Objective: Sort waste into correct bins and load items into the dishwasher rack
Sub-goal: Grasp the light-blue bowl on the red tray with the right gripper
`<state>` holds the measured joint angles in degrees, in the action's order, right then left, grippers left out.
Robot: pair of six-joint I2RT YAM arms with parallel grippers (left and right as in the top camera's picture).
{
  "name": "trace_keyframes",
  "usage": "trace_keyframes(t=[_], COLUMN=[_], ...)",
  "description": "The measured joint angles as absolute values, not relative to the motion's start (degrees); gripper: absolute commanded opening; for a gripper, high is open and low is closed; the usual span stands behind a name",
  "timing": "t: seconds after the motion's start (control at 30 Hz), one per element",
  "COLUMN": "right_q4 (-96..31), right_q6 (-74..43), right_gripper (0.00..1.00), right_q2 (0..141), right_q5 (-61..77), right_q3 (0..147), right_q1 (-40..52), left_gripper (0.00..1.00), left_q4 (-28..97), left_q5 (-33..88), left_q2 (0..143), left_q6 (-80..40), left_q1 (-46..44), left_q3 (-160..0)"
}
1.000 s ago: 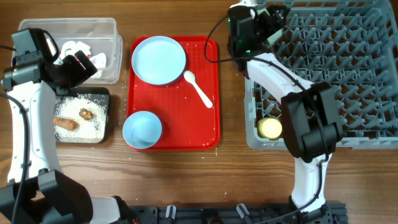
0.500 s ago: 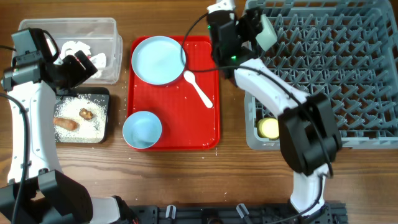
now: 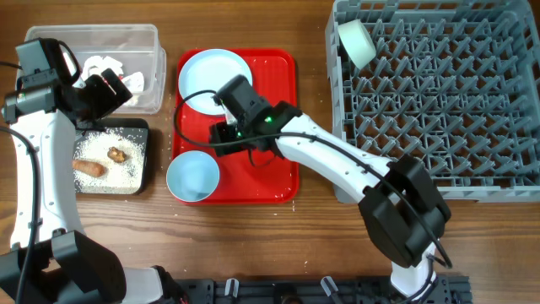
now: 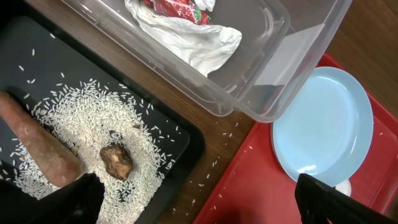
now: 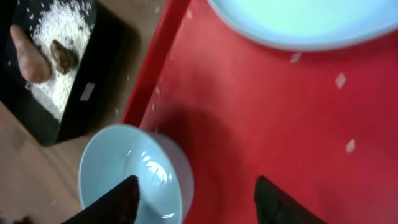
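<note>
**HAZARD NOTICE: RIM GRASP ON THE BOWL AT THE TRAY CORNER**

At the left, the left gripper was held above the junction of the clear tub and the black tray. Its jaws were spread wide and nothing was carried. The crumpled paper and red wrapper scraps were lodged in the tub. The rice, the carrot piece and the brown lump were lodged in the black tray. Because the tub's corner lay beneath the open jaws, a straight descent was judged likely to strike the tub wall.

On the red tray, the plate was laid at the far end and the bowl was set upright at the near left corner. The right gripper was positioned at the bowl, jaws half open and empty. One finger appeared to be placed over the bowl's interior and the other outside its wall, so a rim pinch was judged to be the step in hand. Contact could not be confirmed.

The following faults were considered possible:

- The smooth, thin wall could be lost from a shallow pinch, and the bowl dropped.
- The bowl could be pushed over the tray lip onto the table if the fingers were closed off-centre.
- The loose grains on the red tray could be scattered by a dragged bowl.
- The plate could be clipped by the forearm crossing above it.

At the right, a second bowl was propped at a tilt in the far left corner of the dishwasher rack. It could be dislodged by a low transfer.
</note>
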<state>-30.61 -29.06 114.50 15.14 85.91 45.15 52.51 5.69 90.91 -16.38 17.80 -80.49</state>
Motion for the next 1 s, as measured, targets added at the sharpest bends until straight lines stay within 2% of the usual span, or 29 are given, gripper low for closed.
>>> trace_keyframes(t=[0.03, 0.1, 0.13, 0.23, 0.3, 0.43, 0.5, 0.53, 0.8, 1.0], right_q4=[-30.6, -28.5, -27.7, -25.2, -24.9, -24.0, -23.5, -23.4, -23.4, -27.0], right_q6=[-31.7, -35.5, -38.6, -40.4, -40.5, -40.8, -40.8, -40.7, -40.7, -35.8], right_gripper=[0.36, 0.34, 0.40, 0.48, 0.48, 0.27, 0.09, 0.06, 0.04, 0.04], right_q2=[114.6, 115.3, 115.6, 116.8, 117.3, 118.2, 119.4, 119.8, 120.2, 115.3], right_q5=[16.1, 17.0, 17.5, 18.0, 18.0, 18.4, 18.5, 18.8, 19.2, 17.6], right_q3=[84.4, 82.7, 82.1, 81.9, 81.9, 81.9, 81.9, 81.9, 81.8, 81.8], right_q1=[45.2, 45.3, 45.4, 46.7, 47.5, 48.0, 47.9, 48.0, 47.2, 37.2], left_gripper=[1.00, 1.00, 1.00, 1.00, 1.00, 1.00, 1.00, 1.00, 1.00, 1.00], left_q4=[52.5, 52.5, 52.5, 52.5, 52.5, 52.5, 52.5, 52.5, 52.5, 52.5], left_q5=[5.7, 5.7, 5.7, 5.7, 5.7, 5.7, 5.7, 5.7, 5.7, 5.7], left_q2=[90.9, 90.9, 90.9, 90.9, 90.9, 90.9, 90.9, 90.9, 90.9, 90.9], left_q6=[-16.4, -16.4, -16.4, -16.4, -16.4, -16.4, -16.4, -16.4, -16.4, -16.4], left_q1=[17.8, 17.8, 17.8, 17.8, 17.8, 17.8, 17.8, 17.8, 17.8, 17.8], left_q3=[-80.5, -80.5, -80.5, -80.5, -80.5, -80.5, -80.5, -80.5, -80.5, -80.5])
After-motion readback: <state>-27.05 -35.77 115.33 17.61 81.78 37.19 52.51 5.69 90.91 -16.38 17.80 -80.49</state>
